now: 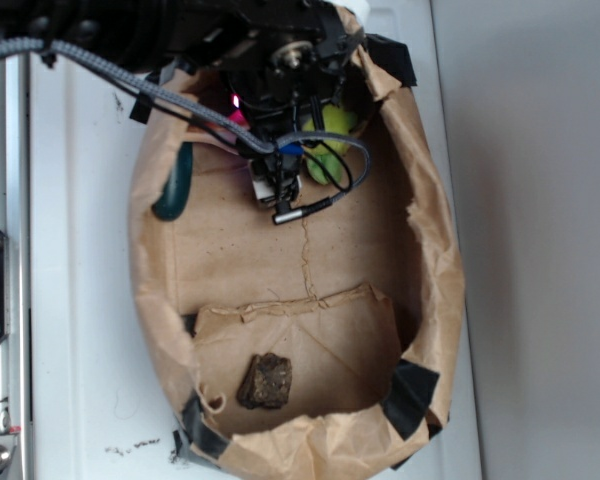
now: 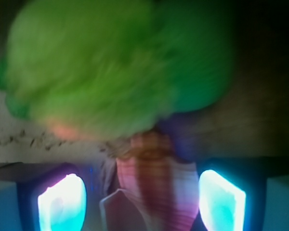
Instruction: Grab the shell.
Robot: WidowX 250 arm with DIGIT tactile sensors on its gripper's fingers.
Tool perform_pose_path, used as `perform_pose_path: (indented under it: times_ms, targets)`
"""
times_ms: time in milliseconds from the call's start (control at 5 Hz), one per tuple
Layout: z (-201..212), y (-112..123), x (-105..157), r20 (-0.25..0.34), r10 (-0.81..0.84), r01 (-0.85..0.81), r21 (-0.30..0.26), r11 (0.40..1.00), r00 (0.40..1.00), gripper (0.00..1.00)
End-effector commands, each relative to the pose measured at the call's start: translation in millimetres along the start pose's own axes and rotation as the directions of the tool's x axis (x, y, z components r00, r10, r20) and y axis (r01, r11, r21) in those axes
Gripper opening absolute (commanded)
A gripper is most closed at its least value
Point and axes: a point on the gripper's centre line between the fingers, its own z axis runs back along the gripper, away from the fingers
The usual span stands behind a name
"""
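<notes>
In the wrist view the shell (image 2: 154, 183) fills the space between my fingers, blurred, pinkish-tan and ribbed, its narrow end pointing toward the green plush toy (image 2: 111, 67). My gripper (image 2: 142, 199) is open around it. The left finger (image 2: 62, 202) stands a little off the shell, and the right finger (image 2: 221, 199) is close beside it. In the exterior view the gripper (image 1: 276, 188) is lowered into the top part of the brown paper bag (image 1: 442, 250) next to the plush toy (image 1: 330, 135), and the arm hides the shell.
A dark brown rough chunk (image 1: 266, 381) lies on a folded paper flap at the bag's near end. A dark green curved object (image 1: 175, 185) rests against the bag's left wall. The bag's raised paper walls surround the gripper, with black tape (image 1: 412, 392) at the corners.
</notes>
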Motion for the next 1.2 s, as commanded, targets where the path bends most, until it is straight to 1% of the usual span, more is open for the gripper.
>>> perform_pose_path:
  times_ms: [0,200,400,600,800,1000]
  targets:
    - [13.4,5.3,9.6,0.07,-0.025,0.025,-0.004,1.0,0.997,0.0]
    - [12.2,3.7,8.9,0.074,-0.02,0.021,-0.014,1.0,0.997,0.0]
    - [19.7,1.1,10.1,0.096,-0.033,0.036,-0.027,0.999,0.995,0.0]
    - [43.2,-7.3,9.3,0.135,-0.072,0.083,-0.084,0.993,0.988,0.0]
    - [93.7,-20.3,7.6,0.179,-0.142,0.169,-0.146,0.975,0.974,0.0]
    - [117.7,-30.7,-3.8,0.185,-0.214,0.242,-0.148,0.959,0.959,0.0]
